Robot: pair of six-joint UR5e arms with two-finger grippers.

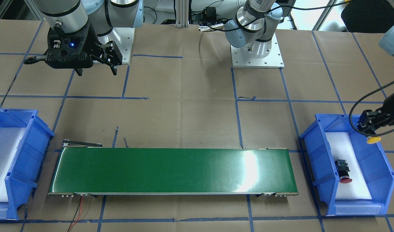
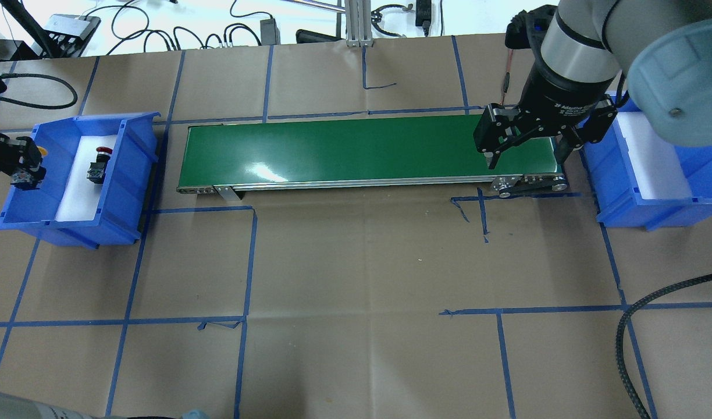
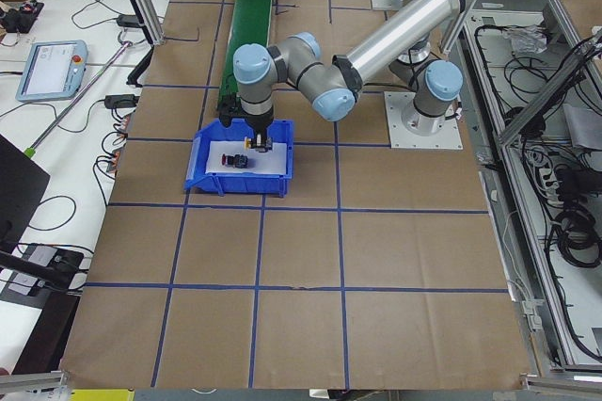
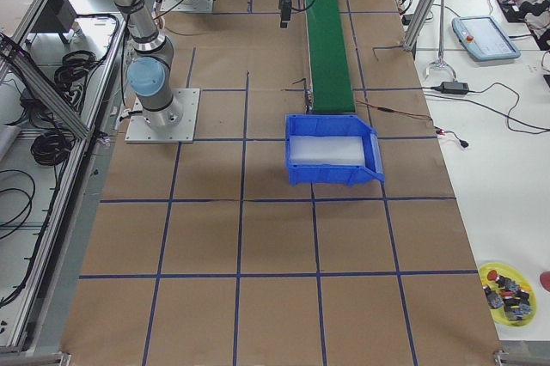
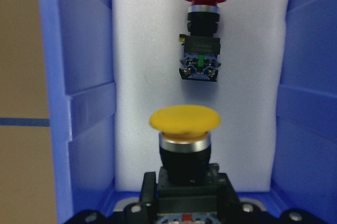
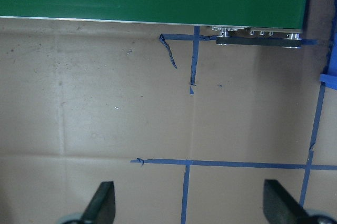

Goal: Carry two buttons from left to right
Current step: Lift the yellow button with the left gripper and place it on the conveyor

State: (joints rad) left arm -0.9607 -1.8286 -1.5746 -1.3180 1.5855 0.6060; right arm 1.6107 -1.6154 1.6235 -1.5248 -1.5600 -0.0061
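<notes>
My left gripper (image 1: pixel 372 127) is shut on the yellow button (image 1: pixel 373 140) and holds it over the robot-side end of the left blue bin (image 1: pixel 313 161). The left wrist view shows the yellow button (image 5: pixel 184 124) gripped by its black body, cap pointing away from the gripper, above the white foam. The red button (image 1: pixel 343 172) lies on its side on the foam in that bin; it also shows in the left wrist view (image 5: pixel 202 40) and the overhead view (image 2: pixel 98 166). My right gripper (image 2: pixel 527 154) is open and empty, hanging over the bare table on the robot side of the conveyor.
A green conveyor belt (image 2: pixel 362 148) runs between the left bin (image 2: pixel 129 174) and the right blue bin (image 2: pixel 606 174), which holds only white foam. The table is brown paper with blue tape lines. A yellow dish (image 4: pixel 507 289) of spare parts sits at a far table corner.
</notes>
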